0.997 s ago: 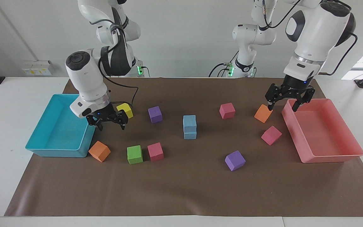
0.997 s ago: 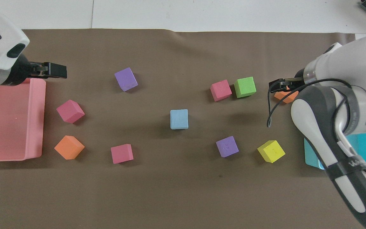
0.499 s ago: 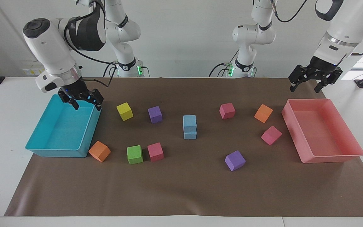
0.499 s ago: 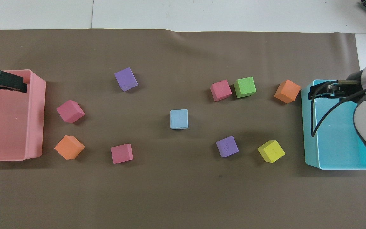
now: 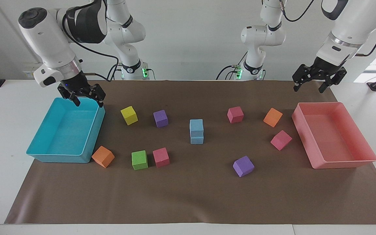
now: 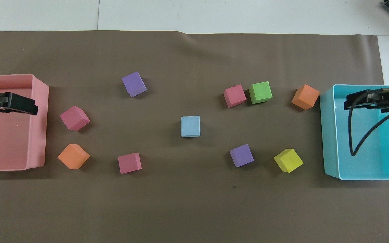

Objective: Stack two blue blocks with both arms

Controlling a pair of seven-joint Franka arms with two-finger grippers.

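The two blue blocks stand stacked in the middle of the brown mat, the upper block (image 5: 196, 125) on the lower block (image 5: 196, 139). In the overhead view only the top block (image 6: 190, 126) shows. Both grippers are far from the stack. My right gripper (image 5: 89, 103) is open and empty, raised high by the turquoise tray's half away from the robots; it also shows in the overhead view (image 6: 351, 102). My left gripper (image 5: 308, 89) is open and empty, raised high by the pink tray; in the overhead view (image 6: 29, 107) it covers that tray.
The turquoise tray (image 5: 60, 159) lies at the right arm's end and the pink tray (image 5: 341, 163) at the left arm's end. Loose cubes lie around the stack: yellow (image 5: 129, 115), purple (image 5: 160, 118), green (image 5: 139, 160), orange (image 5: 273, 117), pink (image 5: 281, 140).
Both grippers have drawn back toward the table's ends, the right one up and to the turquoise tray, the left one to the pink tray. The stack has not moved.
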